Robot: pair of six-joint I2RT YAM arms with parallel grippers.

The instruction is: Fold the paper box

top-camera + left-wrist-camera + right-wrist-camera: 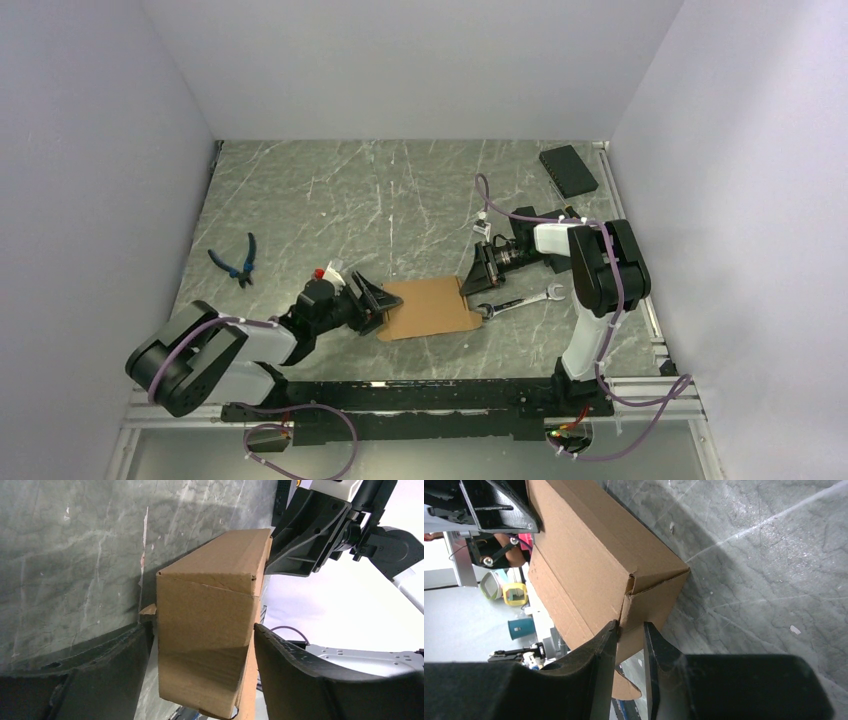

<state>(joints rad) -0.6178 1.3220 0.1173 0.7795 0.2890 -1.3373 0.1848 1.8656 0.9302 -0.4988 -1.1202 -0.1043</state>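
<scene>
Paper box [428, 308]; open tabletop [380, 200] beyond

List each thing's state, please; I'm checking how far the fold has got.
paper box: folded into an oblong, lying on the table.
left gripper: jaws wide, straddling one box end; contact unclear.
right gripper: shut on the flap at the box's other end.
wrench: lying flat, untouched.
pliers: lying flat, untouched.
black pad: lying flat, far right corner.

text: none legible in any view | paper box [205, 615]: plain brown faces, unprinted | brands, numbers, signs: none readable
</scene>
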